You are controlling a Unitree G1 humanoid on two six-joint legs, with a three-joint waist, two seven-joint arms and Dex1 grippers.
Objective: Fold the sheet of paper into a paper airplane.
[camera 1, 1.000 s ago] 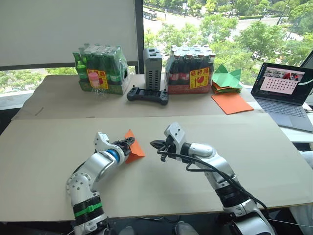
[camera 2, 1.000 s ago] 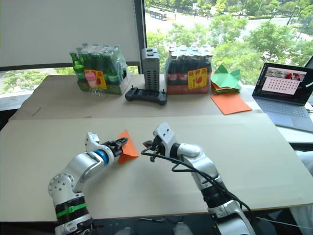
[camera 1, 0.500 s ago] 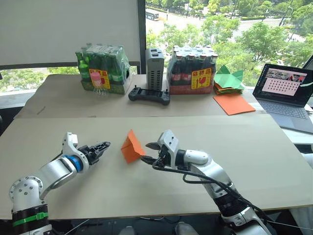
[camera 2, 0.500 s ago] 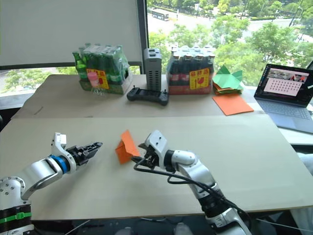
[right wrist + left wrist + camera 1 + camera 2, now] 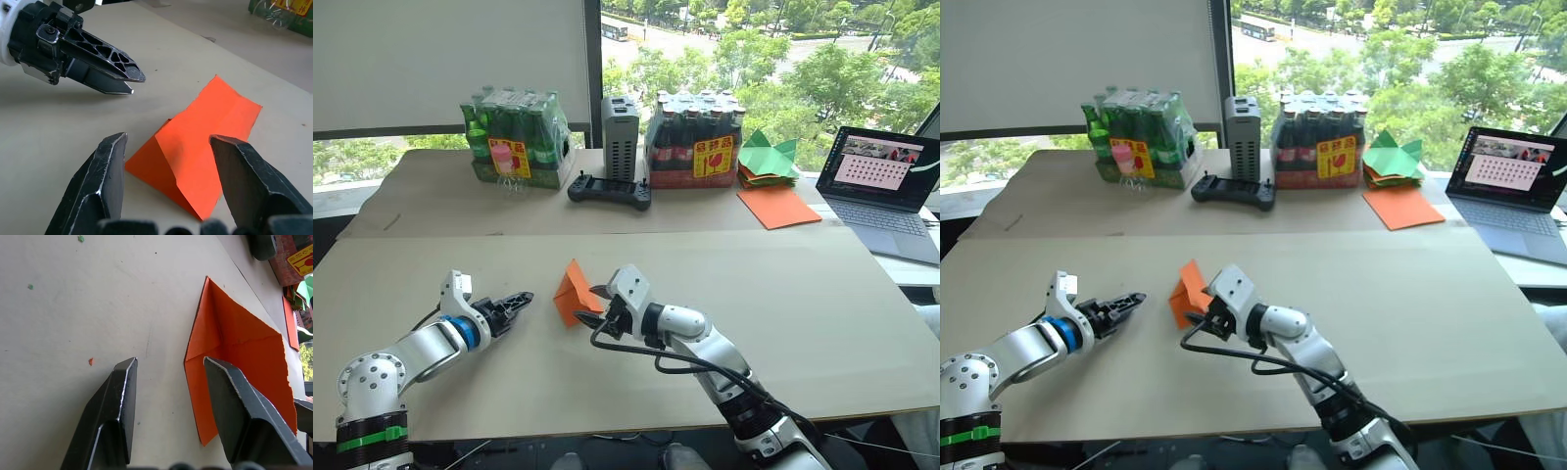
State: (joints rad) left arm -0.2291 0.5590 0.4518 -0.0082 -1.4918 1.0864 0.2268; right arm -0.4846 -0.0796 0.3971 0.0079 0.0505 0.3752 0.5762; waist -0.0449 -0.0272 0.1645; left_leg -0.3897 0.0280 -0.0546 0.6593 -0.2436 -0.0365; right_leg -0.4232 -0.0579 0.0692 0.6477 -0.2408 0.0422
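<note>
Both arms are silver-grey metal with rounded joint housings. The left arm carries a blue ring at the wrist and a green band lower down (near its black base). The right arm trails looped black cables. Each ends in black, tapered fingers.

The left end effector is hanging back, open, having released the paper airplane; the right end effector is closing in beside it.
</note>
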